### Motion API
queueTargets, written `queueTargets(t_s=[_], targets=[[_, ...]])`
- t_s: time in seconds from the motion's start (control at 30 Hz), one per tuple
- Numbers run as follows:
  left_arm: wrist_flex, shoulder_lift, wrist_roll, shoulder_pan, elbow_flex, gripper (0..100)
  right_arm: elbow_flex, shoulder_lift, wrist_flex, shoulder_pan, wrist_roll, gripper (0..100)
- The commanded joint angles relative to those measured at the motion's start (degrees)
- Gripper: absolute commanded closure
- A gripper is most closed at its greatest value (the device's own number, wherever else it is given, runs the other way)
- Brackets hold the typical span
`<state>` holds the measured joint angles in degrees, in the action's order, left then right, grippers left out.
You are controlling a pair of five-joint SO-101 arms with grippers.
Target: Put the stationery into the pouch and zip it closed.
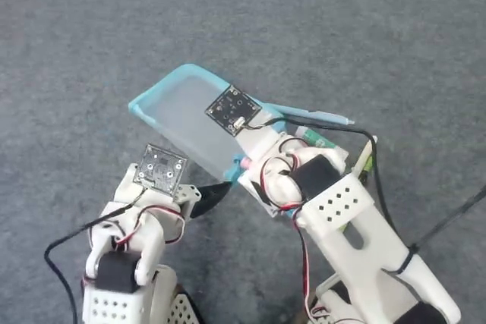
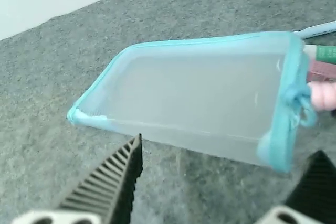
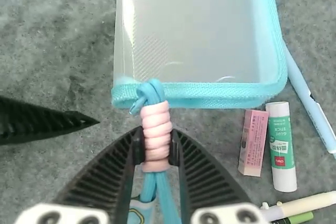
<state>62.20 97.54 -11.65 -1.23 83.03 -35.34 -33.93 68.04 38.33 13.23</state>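
Observation:
A translucent pouch [image 1: 186, 115] with a teal zipper border rests with its far end on the grey carpet, its near end held up by the pull. My right gripper [image 3: 156, 142] is shut on the pink zipper pull [image 3: 156, 121] at the pouch's near corner. My left gripper [image 2: 220, 182] stands open just short of the pouch's [image 2: 199, 98] long side, touching nothing; one black finger [image 1: 213, 196] shows in the high view. Beside the pouch lie a pink eraser [image 3: 253, 142], a glue stick [image 3: 281, 145], a light blue pen [image 3: 310, 103] and two more pens [image 3: 299, 205], all outside the pouch [image 3: 194, 30].
Grey carpet [image 1: 83, 73] covers the whole table, with open room left of and beyond the pouch. The right arm's body [image 1: 357, 225] and its cables [image 1: 380, 180] hang over part of the stationery.

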Motion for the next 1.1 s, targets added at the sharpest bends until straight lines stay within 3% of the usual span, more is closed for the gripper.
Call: queueTargets(t_s=[0.0,0.2,0.6,0.83,1.07], targets=[[-6.9,-7.4,-1.8,-0.4,0.7,56,4.5,-1.1,1.4,0.8,-0.8,99.2],[-13.3,-16.5,-1.8,0.1,0.3,56,4.4,-1.1,1.6,4.6,-0.8,99.2],[-20.3,-22.7,-2.2,5.8,0.7,56,5.6,-4.4,8.5,2.4,2.1,99.2],[-23.1,-29.8,-2.0,7.7,-0.9,56,-5.7,-12.8,4.4,2.2,4.1,99.2],[-26.4,-34.8,-0.8,12.7,-2.8,56,-9.1,-17.0,4.4,-7.0,7.2,99.2]])
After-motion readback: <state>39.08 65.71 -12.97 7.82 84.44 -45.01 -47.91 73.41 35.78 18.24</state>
